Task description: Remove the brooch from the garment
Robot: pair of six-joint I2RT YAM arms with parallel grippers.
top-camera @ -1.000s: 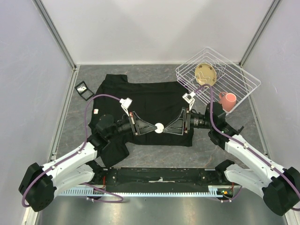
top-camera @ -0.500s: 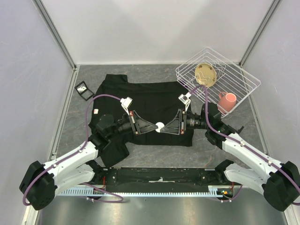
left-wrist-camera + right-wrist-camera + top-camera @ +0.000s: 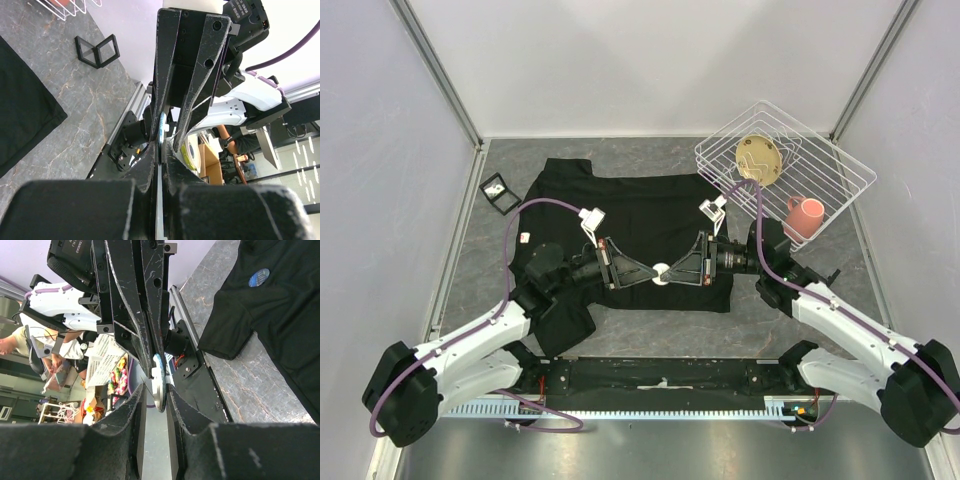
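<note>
Looking down from the top camera, you see the garment (image 3: 650,215) spread flat across the middle of the counter (image 3: 620,160), one sleeve trailing toward the near left. The brooch (image 3: 660,272), a small white disc, sits over the garment's near hem, between the two arms. Your left fingers (image 3: 628,270) reach it from the left and your right fingers (image 3: 688,268) from the right, tip to tip. A wire rack (image 3: 820,170) stands in the back right corner with a tan plate (image 3: 759,158) in it and a pink cup (image 3: 807,214) at its near side. A small open black case (image 3: 500,192) lies by the left edge.

Through the left wrist camera, your left fingers (image 3: 145,170) are pressed together on the brooch (image 3: 162,129), seen edge-on at their tips. The right fingers (image 3: 200,75) come in from the far side and narrow around the same disc. The garment (image 3: 20,110) lies at the left and a second black frame (image 3: 97,50) beyond it.

Through the right wrist camera, the right fingers (image 3: 125,425) flank the brooch (image 3: 159,382) closely; you cannot tell whether they press on it. The left fingers (image 3: 135,305) pinch it from the opposite side. The garment (image 3: 285,325) lies at the right, a round blue badge (image 3: 259,277) on it, well apart from the brooch. Whether any cloth hangs from the brooch cannot be made out.
</note>
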